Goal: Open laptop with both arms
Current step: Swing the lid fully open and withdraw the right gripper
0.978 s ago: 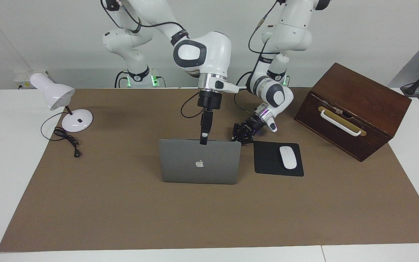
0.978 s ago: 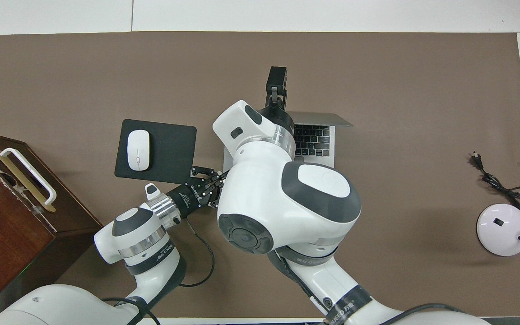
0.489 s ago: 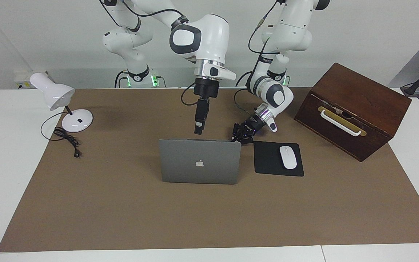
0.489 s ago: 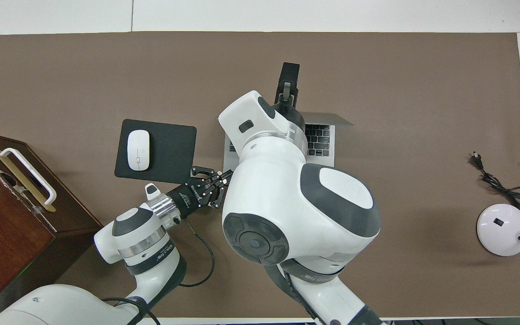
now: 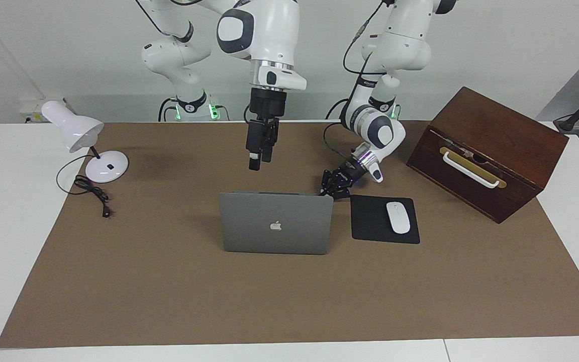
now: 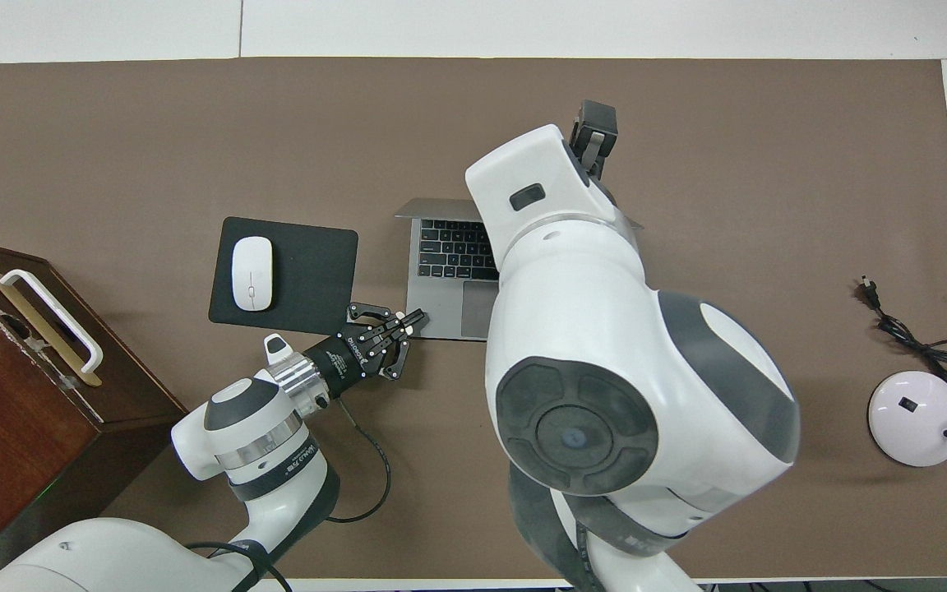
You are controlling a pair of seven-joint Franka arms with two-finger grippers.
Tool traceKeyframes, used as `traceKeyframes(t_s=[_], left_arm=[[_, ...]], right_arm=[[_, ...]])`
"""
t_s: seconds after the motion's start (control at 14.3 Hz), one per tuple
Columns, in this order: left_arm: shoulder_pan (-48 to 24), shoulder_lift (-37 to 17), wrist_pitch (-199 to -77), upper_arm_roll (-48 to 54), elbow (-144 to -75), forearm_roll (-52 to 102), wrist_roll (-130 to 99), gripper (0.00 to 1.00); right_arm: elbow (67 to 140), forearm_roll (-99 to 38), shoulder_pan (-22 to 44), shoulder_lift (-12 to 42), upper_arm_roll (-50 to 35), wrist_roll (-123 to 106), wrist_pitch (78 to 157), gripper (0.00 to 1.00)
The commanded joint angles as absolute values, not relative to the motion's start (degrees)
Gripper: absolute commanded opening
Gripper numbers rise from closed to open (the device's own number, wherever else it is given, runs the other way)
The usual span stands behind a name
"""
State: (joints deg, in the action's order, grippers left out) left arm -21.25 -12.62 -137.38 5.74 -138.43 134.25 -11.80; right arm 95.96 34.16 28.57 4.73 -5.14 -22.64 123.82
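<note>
left gripper (image 5: 330, 192) at the open laptop (image 5: 276, 222)'s base corner nearest the mousepad (image 5: 384, 219), grip state unreadable, lid upright on the brown mat mid-table, right gripper (image 5: 255, 164) in the air above the laptop's keyboard side, holding nothing, fingers unclear, white mouse (image 5: 398, 217) on the pad

Silver-grey laptop (image 5: 276, 222), black mousepad (image 5: 372, 219)

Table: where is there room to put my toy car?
Plenty: the bare brown mat farther from the robots than the laptop, and the patch between laptop and lamp. Crowded: where the left hand, mousepad and wooden box bunch together.
</note>
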Motion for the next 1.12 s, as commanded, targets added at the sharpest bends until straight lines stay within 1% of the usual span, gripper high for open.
traceKeyframes(t_s=[0.0, 0.14, 0.7, 1.05], left_arm=[[-20.7, -18.4, -141.2, 5.4, -136.6, 135.7, -8.8, 0.00], [-20.7, -18.4, -141.2, 5.4, -136.6, 135.7, -8.7, 0.00], [-20.7, -18.4, -141.3, 5.4, -136.7, 135.7, -8.7, 0.00], [-20.7, -18.4, -141.3, 5.4, -136.7, 135.7, -8.7, 0.00]], right_arm=[[95.4, 28.8, 26.6, 3.1, -5.4, -23.7, 120.9, 1.00], [94.6, 23.2, 24.4, 2.2, -5.4, -23.6, 119.3, 1.00], [92.9, 9.1, 14.7, -1.4, -5.3, -23.0, 111.5, 1.00], [92.6, 3.4, 8.9, -4.6, -5.3, -20.9, 106.4, 1.00]])
